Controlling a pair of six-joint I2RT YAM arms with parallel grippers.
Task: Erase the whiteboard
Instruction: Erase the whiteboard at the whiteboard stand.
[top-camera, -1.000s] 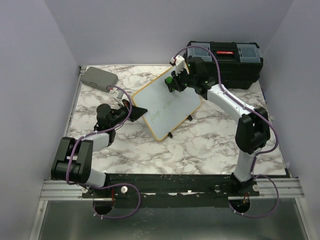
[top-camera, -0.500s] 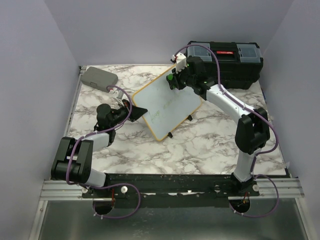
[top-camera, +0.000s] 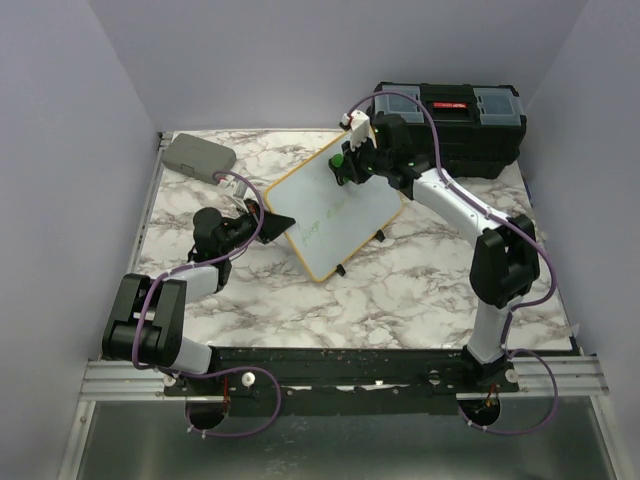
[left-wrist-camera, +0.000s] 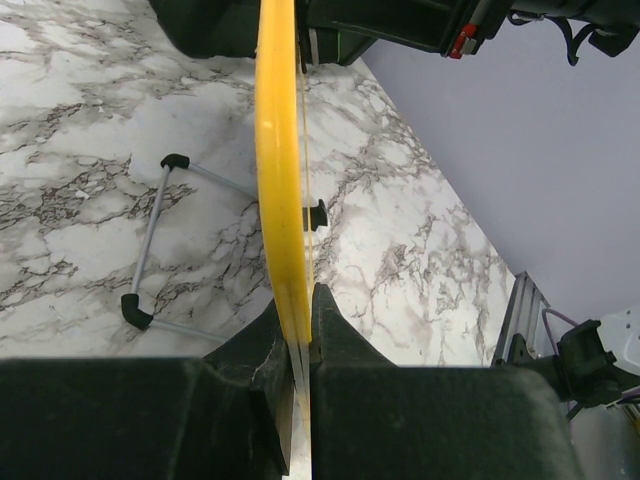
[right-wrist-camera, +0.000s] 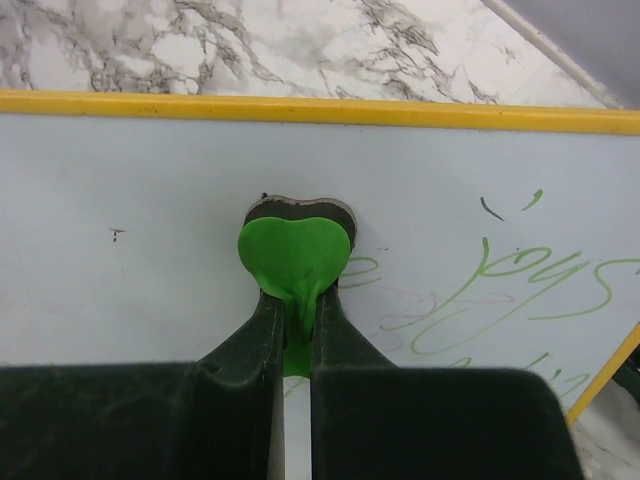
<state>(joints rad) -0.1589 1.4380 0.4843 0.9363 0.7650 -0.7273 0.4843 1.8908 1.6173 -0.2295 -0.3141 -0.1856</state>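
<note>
The whiteboard (top-camera: 335, 212), white with a thin yellow frame, stands tilted mid-table with green handwriting on its face (right-wrist-camera: 520, 285). My left gripper (top-camera: 268, 221) is shut on the board's left edge; in the left wrist view the yellow frame (left-wrist-camera: 278, 170) runs edge-on between the jaws (left-wrist-camera: 298, 310). My right gripper (top-camera: 343, 166) is shut on a green heart-shaped eraser (right-wrist-camera: 294, 255), whose dark pad presses against the board's upper part, above and to the right of the writing. The right gripper (right-wrist-camera: 296, 305) pinches the eraser's lower tip.
A black toolbox (top-camera: 450, 125) with clear lid compartments sits at the back right, just behind the right arm. A flat grey case (top-camera: 198, 156) lies at the back left corner. The board's wire stand (left-wrist-camera: 150, 250) rests on the marble table (top-camera: 400, 290).
The right gripper with the eraser went up toward the board's top edge half a second ago and has come back down a little. The left gripper and board have not moved.
</note>
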